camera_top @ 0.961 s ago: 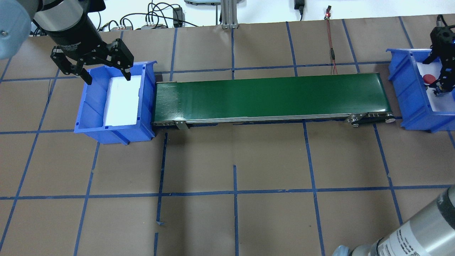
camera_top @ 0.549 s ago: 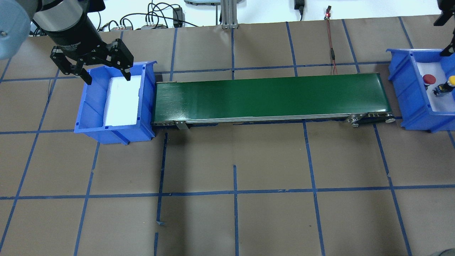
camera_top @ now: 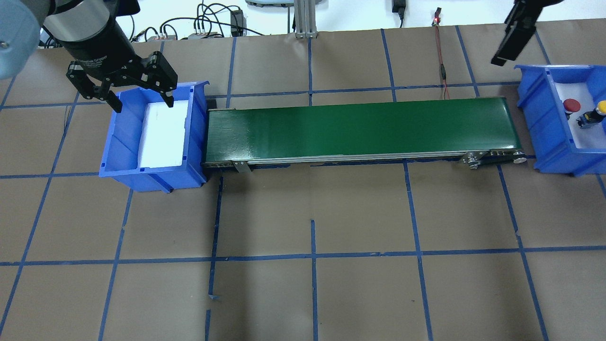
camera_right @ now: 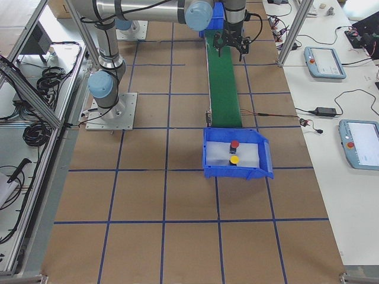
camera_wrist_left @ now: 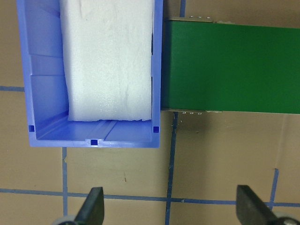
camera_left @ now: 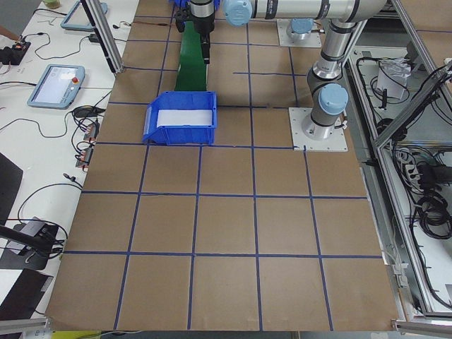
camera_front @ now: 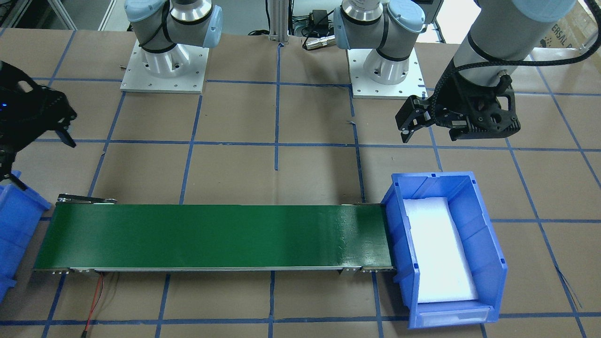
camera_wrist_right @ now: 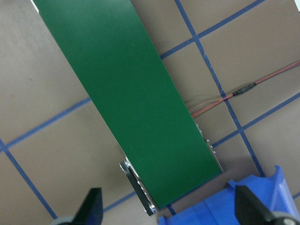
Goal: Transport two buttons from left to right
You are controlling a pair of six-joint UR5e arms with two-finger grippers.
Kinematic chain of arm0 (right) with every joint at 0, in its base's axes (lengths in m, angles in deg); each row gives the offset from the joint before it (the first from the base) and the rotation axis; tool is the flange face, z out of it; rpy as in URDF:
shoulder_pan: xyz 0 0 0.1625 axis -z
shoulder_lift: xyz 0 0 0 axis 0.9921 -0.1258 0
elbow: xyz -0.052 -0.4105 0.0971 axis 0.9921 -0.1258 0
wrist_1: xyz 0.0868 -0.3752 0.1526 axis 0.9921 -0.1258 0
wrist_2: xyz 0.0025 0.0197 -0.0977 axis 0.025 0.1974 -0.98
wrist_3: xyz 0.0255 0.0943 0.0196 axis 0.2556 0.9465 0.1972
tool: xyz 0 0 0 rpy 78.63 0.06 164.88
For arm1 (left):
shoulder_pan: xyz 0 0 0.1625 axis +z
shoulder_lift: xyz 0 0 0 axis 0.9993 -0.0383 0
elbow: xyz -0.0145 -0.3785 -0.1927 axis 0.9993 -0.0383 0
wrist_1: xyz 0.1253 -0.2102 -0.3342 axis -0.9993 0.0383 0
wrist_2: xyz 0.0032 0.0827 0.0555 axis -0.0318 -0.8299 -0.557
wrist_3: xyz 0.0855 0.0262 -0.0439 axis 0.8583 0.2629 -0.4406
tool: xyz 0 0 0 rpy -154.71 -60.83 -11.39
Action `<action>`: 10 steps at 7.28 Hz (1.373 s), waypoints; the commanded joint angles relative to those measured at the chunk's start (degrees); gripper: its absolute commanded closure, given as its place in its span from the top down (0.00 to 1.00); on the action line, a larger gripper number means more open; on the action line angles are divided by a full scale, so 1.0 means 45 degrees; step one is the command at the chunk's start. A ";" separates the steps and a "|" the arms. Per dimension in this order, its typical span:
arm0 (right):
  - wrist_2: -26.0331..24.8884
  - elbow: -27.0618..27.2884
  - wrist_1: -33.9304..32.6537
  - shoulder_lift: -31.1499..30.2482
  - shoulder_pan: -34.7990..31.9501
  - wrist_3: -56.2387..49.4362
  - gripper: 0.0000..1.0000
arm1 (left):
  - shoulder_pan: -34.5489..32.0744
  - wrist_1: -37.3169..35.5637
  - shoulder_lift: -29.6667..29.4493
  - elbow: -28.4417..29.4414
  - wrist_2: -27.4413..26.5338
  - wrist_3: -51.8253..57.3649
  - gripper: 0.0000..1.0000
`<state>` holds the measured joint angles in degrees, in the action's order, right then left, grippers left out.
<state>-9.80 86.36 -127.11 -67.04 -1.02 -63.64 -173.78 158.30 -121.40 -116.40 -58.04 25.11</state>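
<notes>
Nearest, at the right end of the counter [camera_top: 360, 213]: the right bin [camera_right: 237, 173], with both buttons inside on its white liner. On the side toward the belt, the red button [camera_top: 571, 104], cap up as far as can be told. Just beside it but apart, farther from the belt, the yellow button [camera_top: 601, 108], seemingly upright, with cap up and dark body beneath it.

Next, raised over the right end of the conveyor belt [camera_top: 360, 125]: the right jaws, spread wide in the wrist view, fingertips [camera_wrist_right: 93, 208] well apart, holding nothing. From there, the buttons off past the belt's end and below, inside the bin. Plainly the nearer arm to them.

Farthest, at the belt's other end: the left bin [camera_top: 151, 177], hard against the belt frame, lined with a foam pad [camera_top: 163, 135]. Hovering high by it, the left jaws, likewise opened wide, gripping nothing.

Judged from this layout: transport complete, both pieces lodged at the right-hand end. Calls for no further grasp, only a retreat upward, keeping off the bin walls.
</notes>
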 commanded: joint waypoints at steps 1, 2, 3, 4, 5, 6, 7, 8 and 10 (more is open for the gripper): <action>0.0029 -0.0124 0.0021 0.0039 -0.1240 0.4793 1.00 | 0.0004 0.0000 0.0008 0.0003 0.0000 0.0002 1.00; 0.0165 0.0030 0.0235 0.0000 -0.1648 0.8508 1.00 | 0.0004 0.0000 -0.0011 0.0003 0.0000 0.0002 1.00; 0.0476 0.0264 0.0276 -0.0058 -0.2155 1.1968 1.00 | 0.0004 0.0000 -0.0011 0.0003 0.0000 0.0002 1.00; 0.0517 0.0537 0.0276 -0.0156 -0.2488 1.3917 1.00 | 0.0004 0.0000 -0.0011 0.0003 0.0000 0.0002 1.00; 0.0498 0.0713 0.0276 -0.0389 -0.2492 1.4284 1.00 | 0.0004 0.0000 -0.0011 0.0003 0.0000 0.0002 1.00; 0.0363 0.1083 0.0373 -0.0758 -0.2434 1.4791 1.00 | 0.0004 0.0000 -0.0030 0.0003 0.0000 0.0002 1.00; 0.0284 0.1647 0.0200 -0.1052 -0.2375 1.5318 1.00 | 0.0004 0.0000 -0.0011 -0.0017 0.0000 0.0002 1.00; 0.0264 0.1730 0.0063 -0.1190 -0.2374 1.5226 1.00 | 0.0004 0.0000 0.0008 -0.0017 0.0000 0.0002 1.00; 0.0322 0.1750 0.0100 -0.1192 -0.2335 1.5265 1.00 | 0.0004 0.0000 -0.0011 0.0003 0.0000 -0.0017 1.00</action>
<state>-8.47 94.06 -126.62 -72.30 -11.56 5.06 -173.76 158.30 -121.39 -116.42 -58.04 25.10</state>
